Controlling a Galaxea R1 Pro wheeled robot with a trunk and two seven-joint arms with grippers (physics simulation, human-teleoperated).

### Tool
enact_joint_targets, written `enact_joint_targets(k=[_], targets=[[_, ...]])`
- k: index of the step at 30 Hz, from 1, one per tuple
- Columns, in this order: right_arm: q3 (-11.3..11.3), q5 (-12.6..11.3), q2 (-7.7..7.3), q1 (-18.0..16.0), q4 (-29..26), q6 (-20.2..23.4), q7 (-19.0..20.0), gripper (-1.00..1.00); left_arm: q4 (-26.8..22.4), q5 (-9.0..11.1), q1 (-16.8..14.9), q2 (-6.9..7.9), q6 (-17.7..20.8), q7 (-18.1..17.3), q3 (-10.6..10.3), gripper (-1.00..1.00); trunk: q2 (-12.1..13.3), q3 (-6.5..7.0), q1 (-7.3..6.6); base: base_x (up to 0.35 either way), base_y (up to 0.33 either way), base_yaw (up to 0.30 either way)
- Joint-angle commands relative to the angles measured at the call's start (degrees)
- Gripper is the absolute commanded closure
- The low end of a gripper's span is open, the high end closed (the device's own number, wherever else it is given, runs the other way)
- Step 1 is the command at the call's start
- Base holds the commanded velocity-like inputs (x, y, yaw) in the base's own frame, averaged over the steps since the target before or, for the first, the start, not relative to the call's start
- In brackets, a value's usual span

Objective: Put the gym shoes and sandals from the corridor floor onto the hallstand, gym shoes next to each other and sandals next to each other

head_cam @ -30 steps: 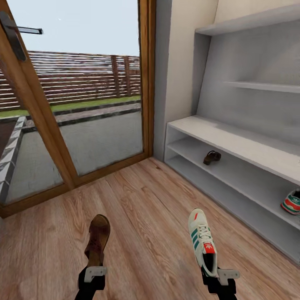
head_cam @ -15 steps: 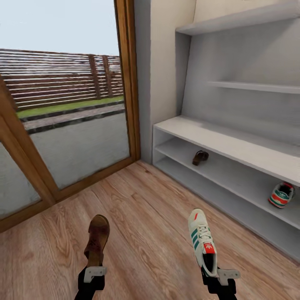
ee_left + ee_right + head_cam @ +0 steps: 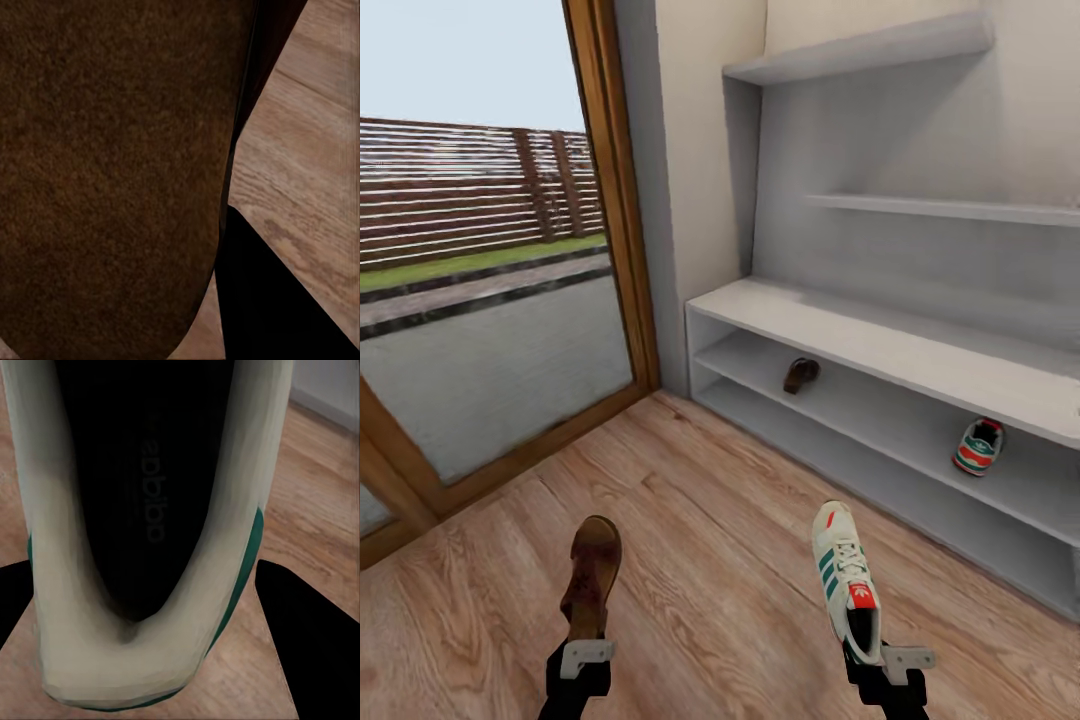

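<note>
The hallstand (image 3: 880, 350) runs off the head view's right edge; both arms are cut off below.

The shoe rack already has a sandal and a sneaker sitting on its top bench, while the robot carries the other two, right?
Not quite: the sandal and sneaker sit on an open shelf under the bench top of the shoe rack, as the head view shows. The robot does carry the other two.

Matt wood-grain corridor floor (image 3: 710, 520), smooth matt grey-white hallstand (image 3: 880, 345), rough brown leather-like sandal (image 3: 592, 578), white gym shoe (image 3: 845, 580) with pale smooth sole.
</note>
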Motion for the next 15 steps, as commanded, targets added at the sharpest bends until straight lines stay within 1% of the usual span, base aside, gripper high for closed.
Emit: enact_joint_targets(k=[1,5,15], targets=[[-0.46,0.16,0.08,-0.06,0.00,-0.20,0.51,1.00,-0.05,-0.46,-0.04,-0.07,-0.21,-0.39,0.49,1.00,-0.02,-0.05,0.02,0.304,0.083,-0.264],[-0.45,0.15,0.08,-0.06,0.00,-0.20,0.51,1.00,-0.05,-0.41,-0.04,-0.07,-0.21,-0.38,0.50,1.00,-0.02,-0.05,0.02,0.301,0.143,-0.264],[-0.44,0.15,0.08,-0.06,-0.06,-0.20,0.51,1.00,-0.05,-0.40,-0.04,-0.07,-0.21,-0.38,0.50,1.00,-0.02,-0.05,0.02,0.272,0.198,-0.264]])
